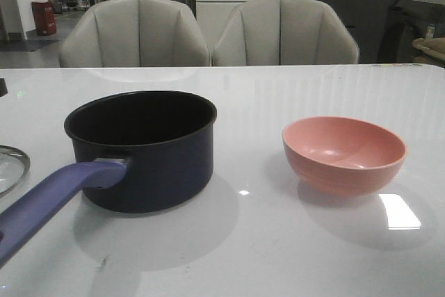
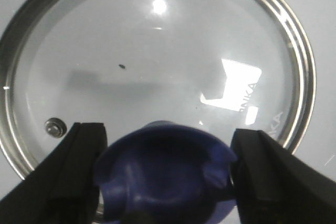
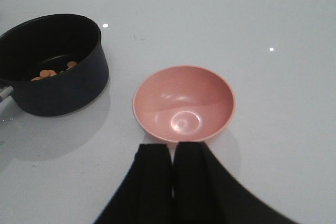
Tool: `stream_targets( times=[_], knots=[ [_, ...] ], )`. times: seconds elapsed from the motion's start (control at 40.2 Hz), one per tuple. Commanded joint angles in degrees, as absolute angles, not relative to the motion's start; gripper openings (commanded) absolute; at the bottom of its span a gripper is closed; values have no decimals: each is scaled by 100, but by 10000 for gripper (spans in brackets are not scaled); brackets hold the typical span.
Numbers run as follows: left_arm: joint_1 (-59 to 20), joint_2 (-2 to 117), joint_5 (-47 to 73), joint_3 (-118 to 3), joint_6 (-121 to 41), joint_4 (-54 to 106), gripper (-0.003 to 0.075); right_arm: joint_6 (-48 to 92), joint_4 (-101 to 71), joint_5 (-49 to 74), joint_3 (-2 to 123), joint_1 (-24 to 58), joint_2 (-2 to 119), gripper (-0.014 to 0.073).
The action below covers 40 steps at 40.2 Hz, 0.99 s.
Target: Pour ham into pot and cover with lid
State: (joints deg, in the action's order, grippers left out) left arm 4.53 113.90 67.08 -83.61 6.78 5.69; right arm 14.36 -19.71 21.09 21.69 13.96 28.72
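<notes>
Since the lid (image 1: 10, 167) lies flat on the worktop (image 1: 243, 241) at my far left, only its metal rim edging into the front view, I judge the covering step as not yet done. Through the left wrist camera I see my left hand (image 2: 167, 174) closed, its two dark fingers (image 2: 73, 171) pressed against either side of the lid's blue knob (image 2: 165, 174) with no gaps between them and it, so the knob is gripped there; the glass and its white lettering sit just beyond. Next along is the pot (image 1: 142, 147), upright on the worktop with its long purple-blue handle (image 1: 49, 203) pointing toward me and to the left, near the lid's rim. From the front its black inside hides the contents, but the right wrist camera shows the ham (image 3: 50, 72), a few small orange pieces lying on the bottom of the pot, so I take the pouring as finished. Further right, well apart from the pot, the pink bowl (image 1: 344, 154) stands upright and empty. My right hand (image 3: 172, 177) hovers near the bowl, its fingers pressed together and holding nothing. What is left, as I read it, is to lift the lid by the knob and set it on the pot.
</notes>
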Motion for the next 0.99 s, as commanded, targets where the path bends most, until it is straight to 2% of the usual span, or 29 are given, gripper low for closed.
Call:
stream_targets(
  times=[0.0, 0.348, 0.671, 0.969],
  knots=[
    [464, 11091, 6867, -8560, 676, 629, 114, 1518, -2032, 1729, 2331, 1414, 2879, 150],
    [464, 11103, 6856, -8560, 576, 589, 114, 1518, -2032, 1729, 2331, 1414, 2879, 150],
    [283, 11151, 6688, -8560, 576, -542, 114, 1518, -2032, 1729, 2331, 1414, 2879, 150],
    [118, 11413, 6748, -8538, 576, -740, 114, 1518, -2032, 1734, 2331, 1414, 2879, 150]
  ],
)
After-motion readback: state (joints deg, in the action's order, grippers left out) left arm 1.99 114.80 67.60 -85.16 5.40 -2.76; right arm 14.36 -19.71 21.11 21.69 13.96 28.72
